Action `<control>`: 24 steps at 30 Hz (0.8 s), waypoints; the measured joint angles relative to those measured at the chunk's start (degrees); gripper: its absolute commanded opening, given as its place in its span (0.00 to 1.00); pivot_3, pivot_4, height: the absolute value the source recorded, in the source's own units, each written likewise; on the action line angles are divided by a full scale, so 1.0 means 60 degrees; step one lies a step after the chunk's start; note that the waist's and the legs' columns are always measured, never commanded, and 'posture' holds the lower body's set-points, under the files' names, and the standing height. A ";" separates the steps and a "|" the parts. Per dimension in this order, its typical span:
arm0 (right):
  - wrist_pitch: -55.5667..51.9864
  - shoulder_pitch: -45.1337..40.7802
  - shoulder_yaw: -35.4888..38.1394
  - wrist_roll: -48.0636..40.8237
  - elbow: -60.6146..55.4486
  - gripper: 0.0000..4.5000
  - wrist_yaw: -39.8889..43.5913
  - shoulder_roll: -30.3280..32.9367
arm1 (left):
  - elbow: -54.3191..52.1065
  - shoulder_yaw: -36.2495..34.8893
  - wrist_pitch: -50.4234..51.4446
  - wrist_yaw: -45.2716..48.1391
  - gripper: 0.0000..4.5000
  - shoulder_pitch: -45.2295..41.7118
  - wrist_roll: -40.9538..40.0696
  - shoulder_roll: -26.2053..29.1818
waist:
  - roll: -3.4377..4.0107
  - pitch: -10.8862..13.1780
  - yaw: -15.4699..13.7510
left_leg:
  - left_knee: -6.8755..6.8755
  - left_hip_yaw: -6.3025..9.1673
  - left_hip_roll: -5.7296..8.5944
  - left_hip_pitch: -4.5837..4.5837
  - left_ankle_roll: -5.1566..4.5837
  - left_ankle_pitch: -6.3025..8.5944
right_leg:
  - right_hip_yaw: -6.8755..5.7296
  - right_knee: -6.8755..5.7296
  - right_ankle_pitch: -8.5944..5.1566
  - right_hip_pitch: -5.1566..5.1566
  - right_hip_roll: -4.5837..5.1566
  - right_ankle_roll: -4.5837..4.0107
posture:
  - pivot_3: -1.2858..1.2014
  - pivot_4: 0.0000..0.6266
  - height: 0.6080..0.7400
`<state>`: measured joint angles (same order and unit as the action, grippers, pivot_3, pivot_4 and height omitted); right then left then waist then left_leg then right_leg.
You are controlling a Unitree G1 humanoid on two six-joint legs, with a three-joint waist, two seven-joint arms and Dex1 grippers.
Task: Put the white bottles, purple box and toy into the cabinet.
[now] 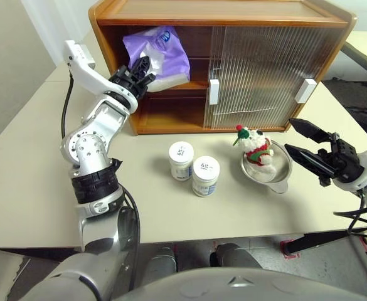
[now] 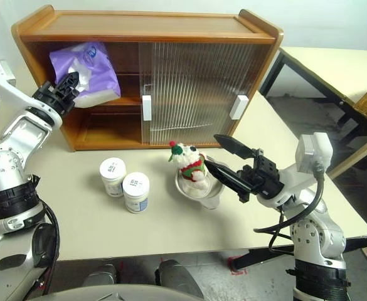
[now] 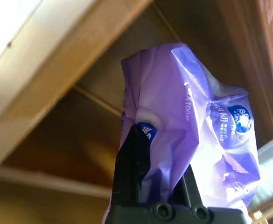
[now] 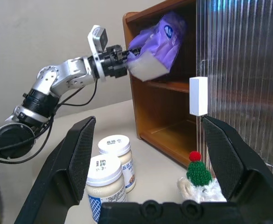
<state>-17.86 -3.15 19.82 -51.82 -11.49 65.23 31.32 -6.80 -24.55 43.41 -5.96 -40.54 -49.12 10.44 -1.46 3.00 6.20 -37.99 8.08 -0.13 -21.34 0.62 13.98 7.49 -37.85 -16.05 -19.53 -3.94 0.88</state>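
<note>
Your left gripper (image 1: 147, 68) is clamped on the soft purple tissue pack (image 1: 158, 55) at the orange-brown wooden cabinet's (image 1: 221, 12) upper shelf opening, while your right gripper (image 1: 305, 143) stands wide open, empty.

An orange-brown wooden cabinet (image 1: 221, 19) stands on a pale cream table (image 1: 32, 163). Its sliding doors (image 1: 258, 75) are ribbed and translucent grey, with small white handles (image 1: 213, 91). A purple and lavender box (image 1: 158, 53) carries a small round blue mark and white lettering. Two white bottles (image 1: 194, 168) have white lids with dark print and blue-marked labels. The fluffy white toy (image 1: 256, 149) wears red and green, with a green hat tipped in red. It sits in a shiny steel bowl (image 1: 280, 172). Both grippers, left (image 1: 147, 68) and right (image 1: 302, 141), have black fingers on silver-grey arms.
</note>
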 measured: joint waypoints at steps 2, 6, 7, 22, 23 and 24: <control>0.0004 0.0039 0.0000 0.0000 -0.0069 1.00 -0.0056 -0.0045 | 0.0224 -0.0061 -0.0207 -0.0185 0.00 -0.0136 0.0024 -0.0144 | 0.0000 0.0000 0.0035 | 0.0000 0.0000 0.0000 0.0000 -0.0003 0.0002 | -0.0001 0.0000 -0.0001 0.0000 0.0000 0.0002 | 0.43 0.05 1.00; 0.0004 0.0199 -0.0002 0.0001 -0.0140 1.00 -0.0052 -0.0052 | 0.0656 -0.0210 -0.0409 -0.0551 0.16 -0.0280 0.0024 -0.0420 | -0.0005 0.0004 0.0091 | -0.0002 -0.0004 0.0000 -0.0006 -0.0008 0.0005 | 0.0001 0.0002 -0.0004 -0.0002 0.0000 0.0009 | 0.43 0.05 1.00; 0.0004 0.0201 -0.0003 0.0001 -0.0141 1.00 -0.0053 -0.0049 | 0.0764 -0.0203 -0.0431 -0.0570 0.20 -0.0349 0.0045 -0.0416 | -0.0007 0.0004 0.0112 | -0.0002 -0.0005 0.0000 -0.0007 -0.0008 0.0005 | 0.0001 0.0002 -0.0004 -0.0002 0.0000 0.0009 | 0.43 0.05 1.00; 0.0003 0.0354 -0.0030 0.0003 -0.0276 1.00 -0.0187 -0.0158 | 0.0960 -0.0108 -0.0865 -0.0332 0.99 -0.0881 0.0419 -0.0333 | -0.0035 0.0025 0.0253 | -0.0003 -0.0011 0.0004 -0.0010 -0.0015 0.0009 | 0.0004 0.0009 -0.0008 -0.0001 0.0000 0.0016 | 0.43 0.07 1.00; 0.0002 0.0347 -0.0033 0.0003 -0.0276 1.00 -0.0187 -0.0158 | 0.0928 -0.0098 -0.0877 -0.0321 0.99 -0.0870 0.0427 -0.0316 | -0.0035 0.0025 0.0253 | -0.0003 -0.0011 0.0004 -0.0009 -0.0015 0.0009 | 0.0004 0.0009 -0.0008 -0.0001 0.0000 0.0016 | 0.43 0.08 1.00; 0.0001 0.0338 -0.0033 0.0003 -0.0275 1.00 -0.0187 -0.0154 | 0.0887 -0.0038 -0.0876 -0.0285 0.99 -0.0848 0.0437 -0.0246 | -0.0037 0.0028 0.0253 | -0.0003 -0.0011 0.0004 -0.0010 -0.0015 0.0009 | 0.0004 0.0009 -0.0008 -0.0001 0.0000 0.0016 | 0.43 0.08 1.00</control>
<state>-17.86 -1.12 19.62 -51.80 -13.14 64.11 30.39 -1.48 -24.78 38.15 -7.67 -45.63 -46.50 8.97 -1.68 3.17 7.72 -38.01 8.01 -0.11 -21.40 0.52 14.04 7.52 -37.79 -16.10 -19.53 -3.94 0.98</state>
